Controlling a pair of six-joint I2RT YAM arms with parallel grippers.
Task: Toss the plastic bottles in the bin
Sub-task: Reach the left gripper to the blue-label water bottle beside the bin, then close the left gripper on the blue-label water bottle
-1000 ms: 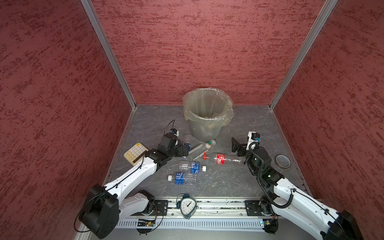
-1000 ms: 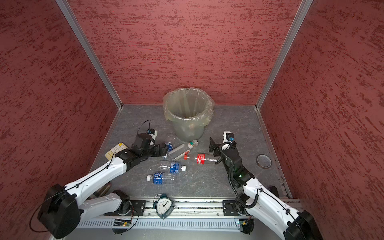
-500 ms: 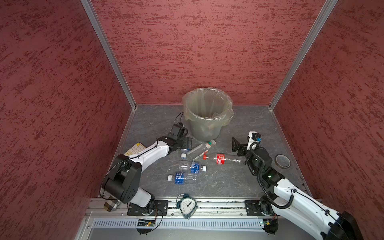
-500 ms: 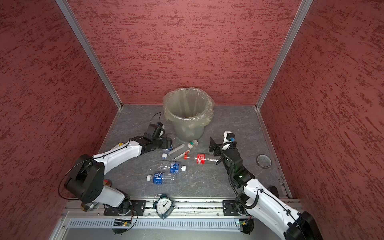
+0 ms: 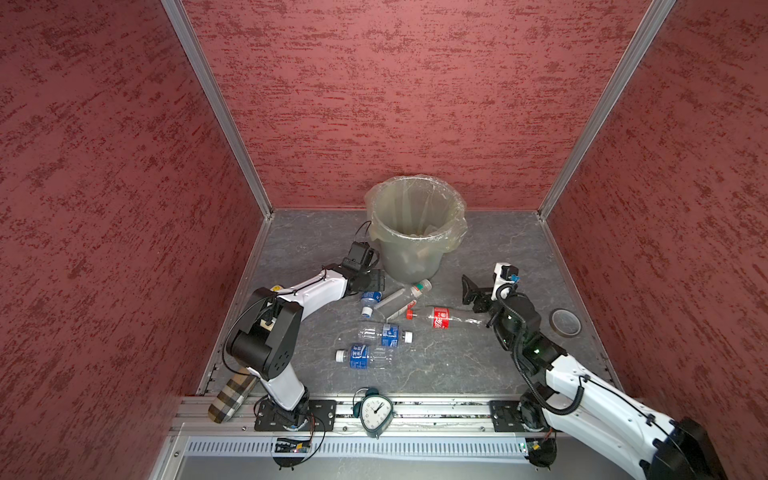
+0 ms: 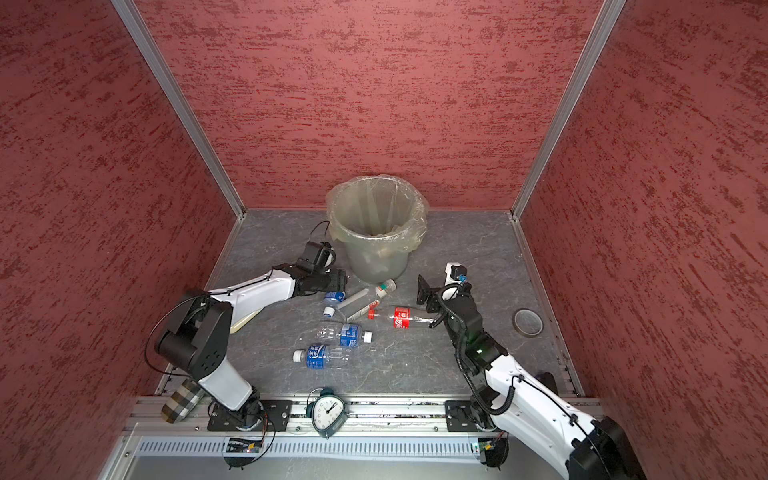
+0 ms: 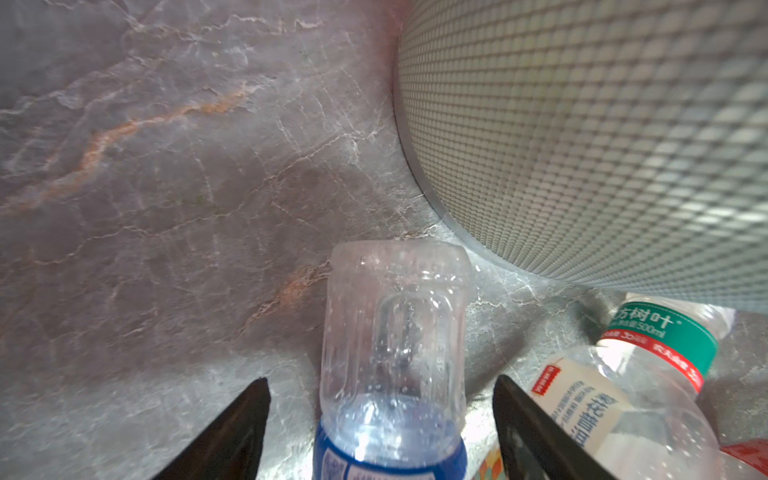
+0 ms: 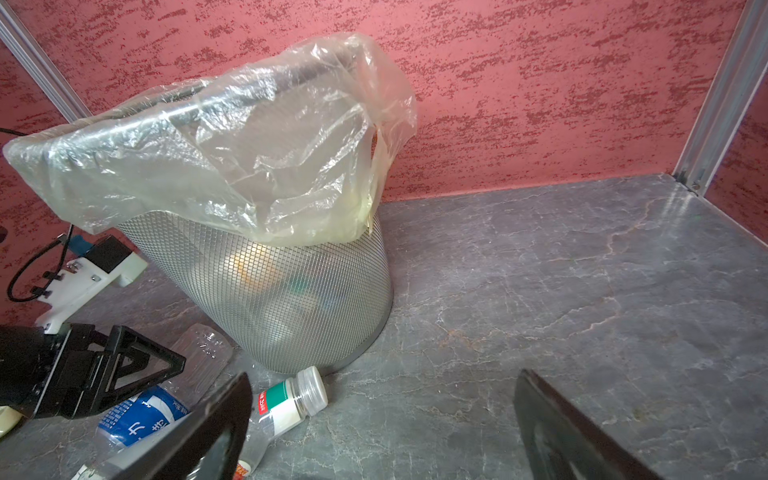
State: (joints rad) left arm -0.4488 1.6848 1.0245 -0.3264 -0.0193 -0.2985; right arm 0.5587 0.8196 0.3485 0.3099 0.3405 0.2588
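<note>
Plainly the left pincer (image 7: 380, 379) stands open astride the blue bottle (image 7: 395, 324), a gap showing on each side, so nothing is gripped yet. The bottle lies on the floor (image 7: 166, 187) between the jaws, its clear base pointing ahead of the tips at the foot of the bin (image 7: 582, 145). It looks empty bar droplets inside, so I judge it light, thin-walled and easily crushed, and round enough to squirt out of a hard pinch. The best hold is probably across the body at the label band, where the jaws stand, with a gentle close. The bin wall is near ahead of the tips, and the green-band bottle (image 7: 623, 386) lies just beside the outer face of one jaw, whether touching I cannot tell, so a straight lift seems safer than a drag. The bin's rim, with its bag (image 8: 249, 145) folded over, sits well above both pincers and must be cleared. The right pincer (image 8: 384, 374) is wide open and empty, the bin ahead and to one side of it, bare floor ahead. The red bottle (image 5: 440, 318) lies with its base near it, and a fourth bottle (image 5: 384, 332) and a fifth bottle (image 5: 363, 356) lie well apart from either pincer.
</note>
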